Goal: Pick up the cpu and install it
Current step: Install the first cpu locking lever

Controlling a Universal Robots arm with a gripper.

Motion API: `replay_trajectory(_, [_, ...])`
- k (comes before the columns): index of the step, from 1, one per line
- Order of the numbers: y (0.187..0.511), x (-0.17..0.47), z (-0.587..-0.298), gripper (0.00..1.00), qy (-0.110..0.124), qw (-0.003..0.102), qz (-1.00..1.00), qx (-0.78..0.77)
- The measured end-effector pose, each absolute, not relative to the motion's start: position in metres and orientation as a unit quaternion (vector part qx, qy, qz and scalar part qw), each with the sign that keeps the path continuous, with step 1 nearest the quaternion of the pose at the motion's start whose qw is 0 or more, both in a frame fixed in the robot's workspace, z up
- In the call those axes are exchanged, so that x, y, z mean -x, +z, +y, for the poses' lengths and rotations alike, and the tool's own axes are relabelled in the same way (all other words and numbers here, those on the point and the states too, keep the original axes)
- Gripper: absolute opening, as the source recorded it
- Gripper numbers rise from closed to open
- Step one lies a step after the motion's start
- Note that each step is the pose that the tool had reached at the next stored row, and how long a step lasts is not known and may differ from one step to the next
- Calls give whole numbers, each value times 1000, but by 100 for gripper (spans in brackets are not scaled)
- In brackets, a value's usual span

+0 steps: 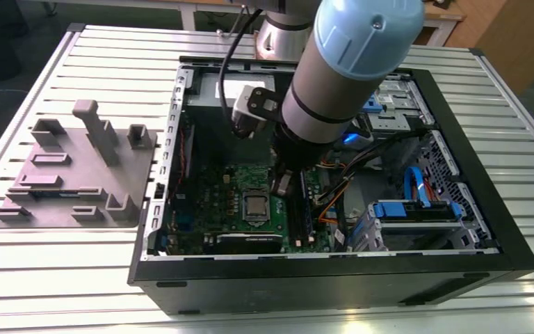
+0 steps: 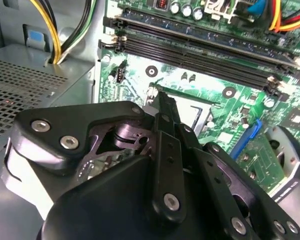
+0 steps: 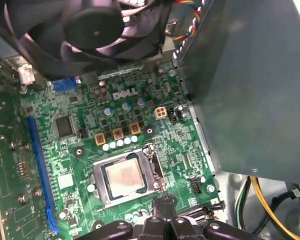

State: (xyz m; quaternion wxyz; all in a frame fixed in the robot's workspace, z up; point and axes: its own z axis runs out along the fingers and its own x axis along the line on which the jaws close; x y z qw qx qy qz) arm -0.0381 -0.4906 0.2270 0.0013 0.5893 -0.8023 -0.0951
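Observation:
The cpu (image 3: pixel 124 176) is a pale silvery square lying flat in the metal socket frame (image 3: pixel 101 192) of the green motherboard (image 3: pixel 70 150). In the exterior view the cpu (image 1: pixel 255 204) sits mid-board inside the open computer case (image 1: pixel 341 278). My gripper (image 1: pixel 284 182) hangs low over the board, just to the exterior view's right of the socket. Its black fingertips (image 3: pixel 162 201) come together beside the socket's edge, apart from the cpu. In the second wrist view the gripper (image 2: pixel 162 97) is shut, its fingers tapering to one point with nothing between them.
A black fan (image 3: pixel 90 30) and the grey power supply box (image 3: pixel 250 85) flank the socket. Memory slots (image 2: pixel 200 55) and coloured cables (image 1: pixel 336 202) lie close to the gripper. Blue drive brackets (image 1: pixel 416 209) fill the case's right. A grey fixture plate (image 1: pixel 77 170) rests on the slatted table.

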Motion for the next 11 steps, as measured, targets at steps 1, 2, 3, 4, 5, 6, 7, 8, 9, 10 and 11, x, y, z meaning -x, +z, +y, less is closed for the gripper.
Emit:
replay_trajectory(1, [227,38,-491,11,-94,-1,-801,-592])
replay_trajectory(2, [227,38,-491,11,-92,-2,-799,-594])
replay_trajectory(3, [227,38,-491,11,-91,-3,-797,-596])
replay_trajectory(4, [226,38,-491,11,-91,-4,-796,-598])
replay_trajectory(5, [226,39,-492,11,-91,-4,-795,-600])
replay_trajectory(6, [226,40,-492,11,-91,-5,-794,-601])
replay_trajectory(7, [226,41,-492,11,-92,-5,-794,-601])
replay_trajectory(8, [226,42,-492,11,-91,-4,-793,-602])
replay_trajectory(9, [226,42,-493,11,-91,-4,-793,-602])
replay_trajectory(10, [226,42,-493,11,-91,-4,-792,-603])
replay_trajectory(11, [226,42,-493,11,-91,-4,-790,-606])
